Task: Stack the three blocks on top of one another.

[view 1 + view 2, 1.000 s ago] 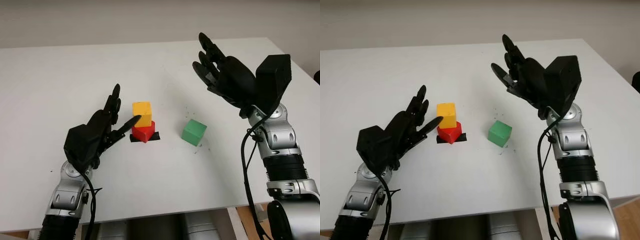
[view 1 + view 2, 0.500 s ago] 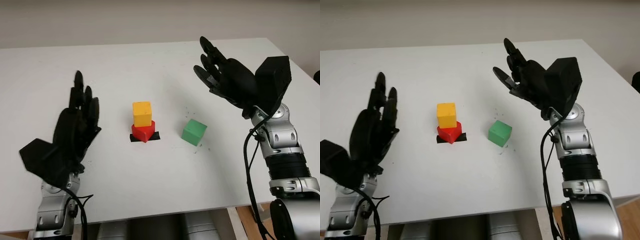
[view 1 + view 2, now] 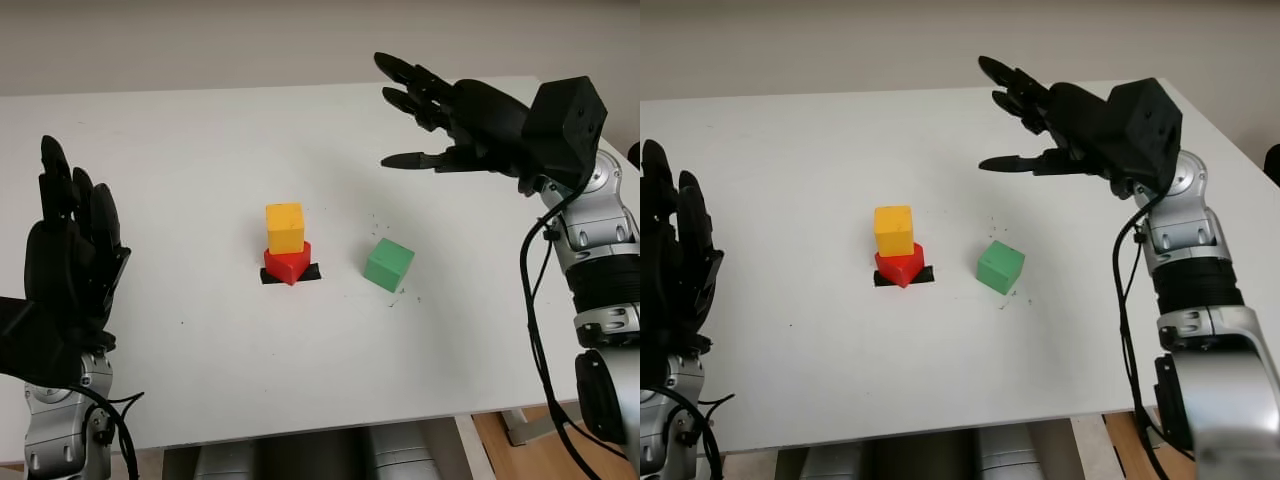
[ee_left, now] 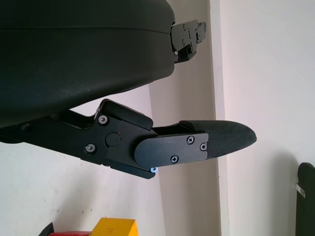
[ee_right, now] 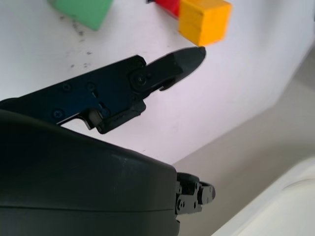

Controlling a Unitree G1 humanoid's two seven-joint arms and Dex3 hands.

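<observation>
A yellow block (image 3: 284, 227) stands on a red block (image 3: 287, 264), which sits on a black marker patch near the table's middle. A green block (image 3: 388, 264) lies alone on the table just to their right. My left hand (image 3: 70, 250) is open, raised at the left edge, well away from the stack. High over the far right of the table is my right hand (image 3: 430, 110), open and empty, above and behind the green block. The right wrist view catches the yellow block (image 5: 204, 20), the red block (image 5: 167, 7) and the green block (image 5: 83, 11).
The white table (image 3: 200, 150) ends at a front edge near my arms and a right edge beside the right arm. A pale wall runs behind it. Small dark specks dot the surface around the green block.
My left hand has pulled back from the yellow block to the left edge, leaving it on the red one. The right hand has turned, fingers now pointing left.
</observation>
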